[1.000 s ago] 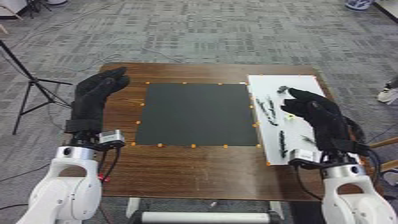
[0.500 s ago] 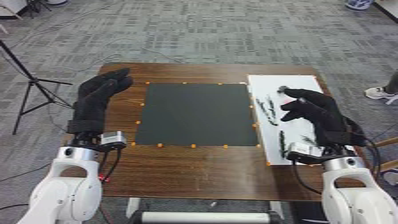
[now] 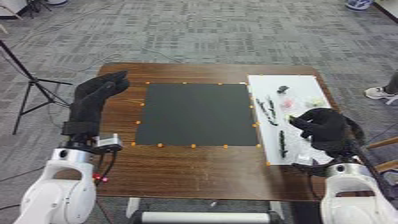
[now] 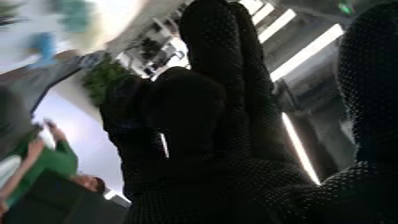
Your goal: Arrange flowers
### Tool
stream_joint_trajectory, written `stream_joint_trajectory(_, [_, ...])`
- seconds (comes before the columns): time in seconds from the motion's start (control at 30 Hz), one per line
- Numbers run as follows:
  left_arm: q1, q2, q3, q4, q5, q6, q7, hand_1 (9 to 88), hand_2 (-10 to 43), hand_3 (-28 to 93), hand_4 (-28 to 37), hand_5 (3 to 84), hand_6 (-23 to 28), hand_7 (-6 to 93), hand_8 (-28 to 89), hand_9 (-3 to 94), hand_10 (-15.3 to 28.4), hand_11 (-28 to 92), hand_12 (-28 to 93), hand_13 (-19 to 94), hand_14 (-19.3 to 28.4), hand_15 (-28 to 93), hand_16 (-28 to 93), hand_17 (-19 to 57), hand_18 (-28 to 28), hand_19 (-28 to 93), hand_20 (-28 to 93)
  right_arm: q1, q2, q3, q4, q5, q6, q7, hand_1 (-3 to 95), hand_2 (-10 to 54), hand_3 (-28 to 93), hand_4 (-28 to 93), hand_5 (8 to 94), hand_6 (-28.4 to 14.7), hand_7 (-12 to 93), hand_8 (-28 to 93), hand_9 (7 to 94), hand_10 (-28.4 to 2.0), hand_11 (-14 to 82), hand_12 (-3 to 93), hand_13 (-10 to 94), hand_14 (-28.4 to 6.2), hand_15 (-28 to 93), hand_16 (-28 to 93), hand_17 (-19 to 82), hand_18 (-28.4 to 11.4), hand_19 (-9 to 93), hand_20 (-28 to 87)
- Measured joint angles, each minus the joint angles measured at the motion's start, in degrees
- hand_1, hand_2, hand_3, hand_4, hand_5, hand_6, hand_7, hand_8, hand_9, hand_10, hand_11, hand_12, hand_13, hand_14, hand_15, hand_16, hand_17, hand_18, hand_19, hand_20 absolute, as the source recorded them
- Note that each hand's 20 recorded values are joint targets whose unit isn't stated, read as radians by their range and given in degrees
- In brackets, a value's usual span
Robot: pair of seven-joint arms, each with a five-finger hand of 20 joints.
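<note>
Over the white sheet [image 3: 300, 84] on the table's right side, my right hand [image 3: 323, 126] is held palm down, its fingers relaxed. In the right wrist view the right hand [image 4: 235, 145] has nothing visible in its grasp, and its thumb stands apart. Dark stems [image 3: 272, 110] and another dark stem [image 3: 282, 144] lie on the sheet. A pink flower [image 3: 287, 104], a small dark piece [image 3: 282, 90] and a pale yellow-green flower [image 3: 314, 102] lie farther up. A yellow-green bit shows beside the right fingertips. My left hand [image 3: 93, 97] is mostly closed above the table's left edge.
A dark square mat [image 3: 195, 114] with orange markers around it occupies the middle of the brown table [image 3: 200, 175]. A black tripod [image 3: 34, 80] stands on the floor at the left. Cables hang by both wrists.
My right hand has turned palm down and drawn back toward the robot, uncovering the pink and pale yellow-green flowers. The left hand has stayed nearly in place.
</note>
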Motion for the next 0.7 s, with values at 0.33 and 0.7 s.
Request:
stream_joint_trajectory(0.33, [2.6, 0.28, -0.21, -0.29, -0.56, 2.16, -2.29, 26.2, -0.6, 65, -18.5, 49.3, 5.2, 14.6, -7, 50.8, 15.3, 21, 11, 37, 19.7, 23, -1, 4.6, 13.7, 16, 18, 1.9, 1.1, -3.9, 2.7, -13.4, -11.8, 5.9, 29.6, -9.5, 60, -12, 65.4, -5.4, 33, -6, 82.9, -12.9, 41.6, 34.0, 92, -2.3, 61, 38, 63, -16.2, 93, 60])
stream_joint_trajectory(0.7, [4.1, 0.25, -0.32, -0.41, -0.62, 2.00, -3.14, 25.9, -0.8, 66, -18.5, 49.2, 5.2, 14.6, -7, 50.6, 15.3, 21, 11, 37, 19.7, 23, -1, 4.5, 13.6, 15, 18, 6.2, 4.3, -8.8, 7.3, -22.6, -12.6, 8.9, 29.6, -9.5, 59, -12, 66.5, -5.4, 37, -5, 84.6, -12.5, 44.4, 35.1, 94, -1.2, 61, 37, 66, -14.7, 93, 59])
